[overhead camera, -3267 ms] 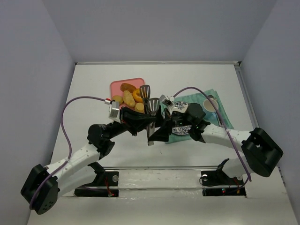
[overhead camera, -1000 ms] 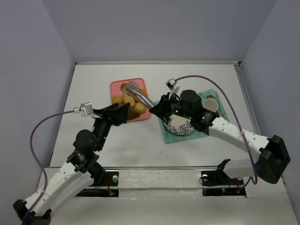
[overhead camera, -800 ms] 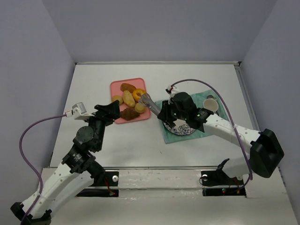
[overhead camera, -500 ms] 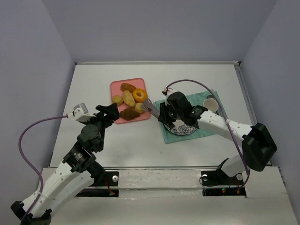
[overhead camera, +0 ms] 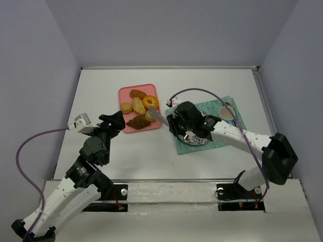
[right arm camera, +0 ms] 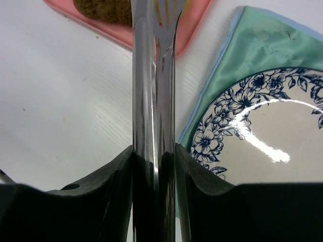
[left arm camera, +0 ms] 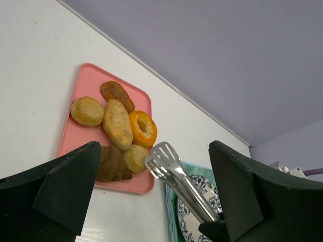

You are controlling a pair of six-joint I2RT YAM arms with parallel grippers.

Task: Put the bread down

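Bread (left arm camera: pixel 135 158) means the small, round, smooth bun, paler and more tan-yellow than its neighbours. It lies on the pink tray (left arm camera: pixel 86 80), in the near right corner. An orange donut (left arm camera: pixel 143 128) touches it on the far side, a dark brown pastry (left arm camera: pixel 108 164) sits at its left, and an oblong roll (left arm camera: pixel 117 124) lies just beyond. A deeper golden bun (left arm camera: pixel 87 111) sits well apart at the tray's left side.

Metal tongs (left arm camera: pixel 174 174) reach in from the right. Their slotted heads hang just beside the bun; from the left wrist view they may be touching it, but I cannot tell. The two tong arms are pressed nearly together.

The right gripper (right arm camera: pixel 154 166) is clamped on the tong handles, one finger pressing each side. Below it a blue-flowered plate (right arm camera: pixel 222 121) rests on a green cloth (right arm camera: pixel 252 35), to the right of the tray.

The left gripper (overhead camera: pixel 115 121) hangs near the tray's near left side, jaws spread wide with nothing between them.
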